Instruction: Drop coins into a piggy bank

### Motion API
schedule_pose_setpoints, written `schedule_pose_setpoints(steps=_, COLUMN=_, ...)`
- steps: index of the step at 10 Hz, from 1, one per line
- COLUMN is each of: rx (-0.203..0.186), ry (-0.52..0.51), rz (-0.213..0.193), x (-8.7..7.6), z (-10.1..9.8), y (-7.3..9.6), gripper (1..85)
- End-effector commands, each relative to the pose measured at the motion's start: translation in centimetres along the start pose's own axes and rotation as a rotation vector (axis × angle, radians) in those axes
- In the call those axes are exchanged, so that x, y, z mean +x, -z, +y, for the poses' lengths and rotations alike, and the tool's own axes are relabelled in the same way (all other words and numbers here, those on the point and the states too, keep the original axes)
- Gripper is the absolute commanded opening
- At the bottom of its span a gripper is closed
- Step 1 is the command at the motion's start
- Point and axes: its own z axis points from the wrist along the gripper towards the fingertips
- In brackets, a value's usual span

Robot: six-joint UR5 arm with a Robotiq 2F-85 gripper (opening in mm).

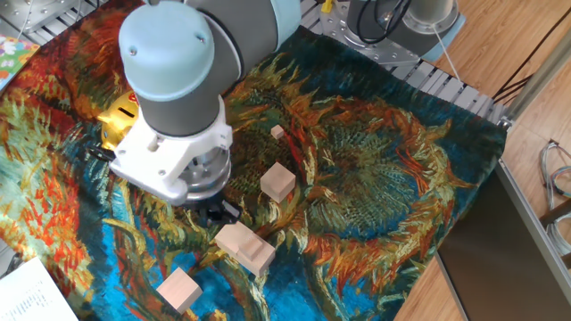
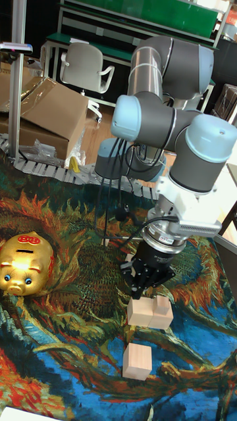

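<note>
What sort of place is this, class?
Probably a robotics lab or workshop: a UR5 arm over a painted cloth, cardboard boxes, an office chair, metal shelving.

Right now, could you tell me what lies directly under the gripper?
Two pale wooden blocks side by side, with a smaller block on top, lie on the sunflower-patterned cloth just below the gripper. Whether the fingertips pinch a coin cannot be seen; they are dark and too small.
</note>
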Motion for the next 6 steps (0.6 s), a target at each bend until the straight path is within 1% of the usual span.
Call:
schedule_pose_setpoints(steps=1, rx=0.030, ry=0.209, rz=0.012, x=1.1, z=-1.9, y=0.4, gripper=1.3)
schedule_pose_setpoints(steps=2, rx=0.112, ry=0.416, rz=0.055, x=2.0, z=-5.1, y=1.1, gripper=1.3)
schedule_pose_setpoints(steps=3, rx=0.149, ry=0.546, rz=0.084, x=2.3, z=-6.5, y=1.5, gripper=1.3)
schedule_pose_setpoints(steps=4, rx=0.128, ry=0.557, rz=0.086, x=2.5, z=-6.0, y=1.5, gripper=1.3)
schedule_pose_setpoints(steps=5, rx=0.062, ry=0.509, rz=0.062, x=2.5, z=-4.2, y=1.3, gripper=1.3)
schedule_pose_setpoints(steps=6, rx=0.021, ry=0.487, rz=0.048, x=2.4, z=-3.1, y=1.2, gripper=1.3)
